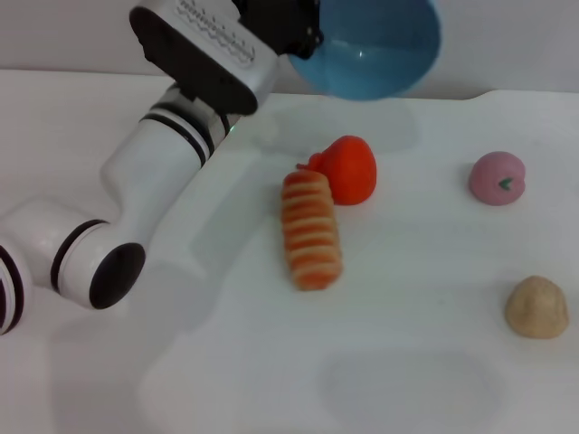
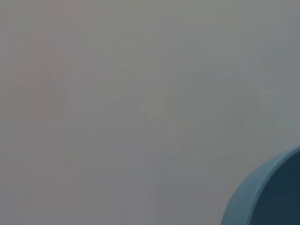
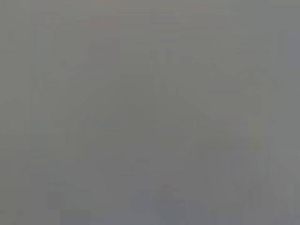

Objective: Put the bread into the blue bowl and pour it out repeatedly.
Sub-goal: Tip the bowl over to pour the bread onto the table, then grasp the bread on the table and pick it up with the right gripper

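The bread (image 1: 311, 231) lay ridged-side up on the table (image 1: 271, 362), below and well apart from the left pincer (image 1: 303, 41), which held the tipped blue bowl (image 1: 375, 45) aloft (grip hidden). Best to level the bowl before lowering it.

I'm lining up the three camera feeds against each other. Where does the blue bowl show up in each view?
Head view: the blue bowl is at the top centre, lifted off the table and tipped, at the end of the left arm, above the bread.
Left wrist view: only a curved piece of its rim, in one corner.
Right wrist view: not in it.
Shared landmark: the bowl's blue rim.
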